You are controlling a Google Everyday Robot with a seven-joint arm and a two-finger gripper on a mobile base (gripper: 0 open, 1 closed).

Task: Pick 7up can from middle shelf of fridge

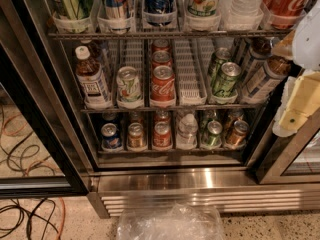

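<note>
- Claw (pixel 298 108): at the right edge of the view, in front of the fridge's (pixel 210 180) right door frame, level with the middle shelf (pixel 195 107). We cannot tell how far open it is, and we see nothing held in it.
- 7up can (pixel 129 84): at the front of the second lane from the left on that surface, upright with its long axis vertical. It lies well apart to the claw's left and further in.
- Neighbours: a tea bottle (pixel 91 78) just beside it on the left, a file of Coca-Cola cans (pixel 163 82) just beside it on the right.
- Lanes between can and claw: one empty lane (pixel 190 74), green cans (pixel 225 77), then more bottles (pixel 264 80).
- We judge that the reach runs leftward past these.
</note>
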